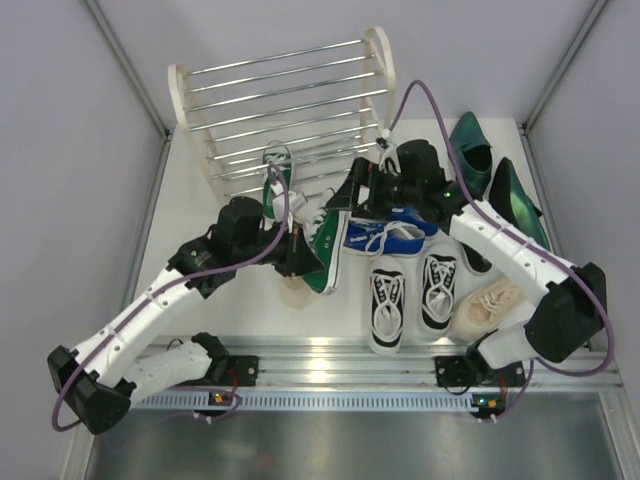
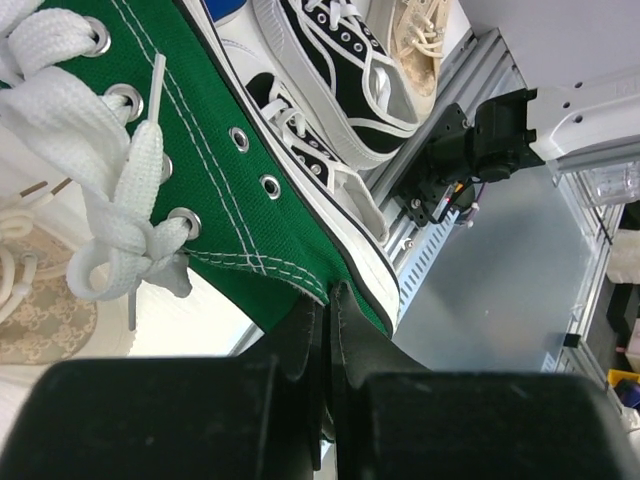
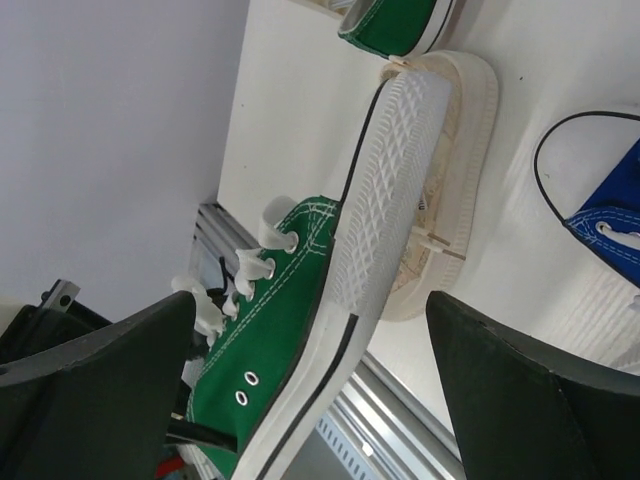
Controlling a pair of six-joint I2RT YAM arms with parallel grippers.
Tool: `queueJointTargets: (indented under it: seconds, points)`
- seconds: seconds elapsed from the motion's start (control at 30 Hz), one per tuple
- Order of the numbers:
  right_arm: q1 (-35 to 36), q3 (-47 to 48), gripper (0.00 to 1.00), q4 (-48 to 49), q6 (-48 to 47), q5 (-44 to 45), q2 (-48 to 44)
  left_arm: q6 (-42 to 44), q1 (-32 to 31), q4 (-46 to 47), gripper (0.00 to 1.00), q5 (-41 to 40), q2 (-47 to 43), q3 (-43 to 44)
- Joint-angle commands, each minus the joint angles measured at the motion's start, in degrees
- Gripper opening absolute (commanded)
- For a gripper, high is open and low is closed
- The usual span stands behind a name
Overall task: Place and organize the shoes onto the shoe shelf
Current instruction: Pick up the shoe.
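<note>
green canvas is the story here: the left gripper (image 2: 328,300) has its fingers pinched tight on the heel rim of a green sneaker (image 2: 250,150), holding it tipped on its side over the middle of the table (image 1: 175,235), just in front of the shoe shelf (image 1: 290,100). the right gripper (image 3: 310,315) hangs beside it with fingers spread wide, the sneaker's white sole between them, gripping nothing.

scorecard so far: one shoe looks home. the other green sneaker (image 1: 277,168) appears to rest on the shelf's lower front rods, toe up. every rod above it is bare.

plenty left on the table. the blue pair (image 1: 385,238) lies mid-table. the black-with-white pair (image 1: 387,305) stands toward the near edge. a beige sneaker (image 1: 490,302) is by the near right corner, and its partner (image 3: 440,150) lies under the held shoe. the dark green dress shoes (image 1: 470,145) sit along the right edge near the far corner. more may be hidden under the right arm, hard to tell.

my read: early days, the second shoe is on its way, and nearly all of the sorting is ahead.
</note>
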Motion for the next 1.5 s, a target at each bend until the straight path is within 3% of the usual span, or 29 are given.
queueJointTargets:
  seconds: [0.0,0.13,0.23,0.27,0.3,0.37,0.4,0.47,0.5,0.57,0.6,0.67,0.7,0.73,0.97,1.23,1.47]
  points:
    - [1.99,-0.18,0.98,2.71,2.71,1.83,0.40,2.62,-2.07,11.26,0.00,-1.48,0.30,4.69]
    - [2.78,-2.20,0.88,4.73,6.50,0.60,2.77,2.71,-4.10,12.14,0.00,-1.74,1.71,4.69]
    - [2.96,-4.92,0.68,7.88,7.82,-1.50,3.12,2.45,-4.45,12.93,0.00,-2.27,1.27,3.91]
    - [2.96,-5.27,0.60,8.34,7.82,-1.95,3.04,2.18,-4.54,13.37,0.00,-2.27,0.92,2.95]
    - [2.78,-5.62,0.39,9.30,7.82,-2.82,2.95,1.31,-4.45,13.89,0.00,-2.44,0.57,2.24]
    - [1.99,-6.41,0.20,12.19,8.17,-4.75,3.04,-0.01,-4.45,16.52,0.00,-2.88,-1.18,-0.91]
    - [1.56,-6.77,0.00,12.64,9.04,-5.72,3.12,-2.54,-4.45,18.45,0.00,-3.58,-1.97,-2.67]
    - [0.15,-8.26,0.00,16.22,10.27,-7.48,3.13,-6.06,-4.45,24.33,0.02,-6.21,-5.22,-8.71]
    - [-0.46,-9.22,0.00,18.16,12.20,-10.54,3.04,-10.34,-4.45,26.97,0.27,-6.83,-6.45,-11.36]
    - [-3.10,-12.91,0.00,24.38,15.01,-13.71,1.99,-15.81,-4.45,34.53,0.53,-11.22,-10.67,-18.72]
    - [-4.15,-14.40,0.00,32.08,18.42,-16.43,1.55,-20.88,-4.45,37.42,0.74,-12.19,-13.90,-21.30]
    - [-7.05,-19.85,0.00,41.25,22.74,-18.90,-0.03,-25.13,-4.45,46.04,0.87,-15.00,-17.08,-28.51]
    - [-8.02,-21.61,0.00,51.83,27.46,-20.83,-0.56,-28.37,-4.45,48.59,0.92,-15.88,-20.14,-30.44]
    - [-9.68,-23.10,0.00,53.67,28.55,-21.55,-0.74,-29.54,-4.45,49.92,0.97,-16.76,-21.48,-32.03]
    - [-12.95,-23.30,0.00,61.68,31.55,-22.52,-1.27,-34.20,-4.45,51.51,0.98,-17.57,-24.75,-37.40]
    - [-11.99,-21.19,0.00,64.94,32.25,-21.64,0.49,-38.77,-4.45,65.11,0.98,-15.72,-13.60,-35.40]
    - [-11.02,-19.52,0.00,66.17,33.22,-20.50,1.02,-41.14,-4.63,71.36,0.98,-13.26,-2.69,-29.59]
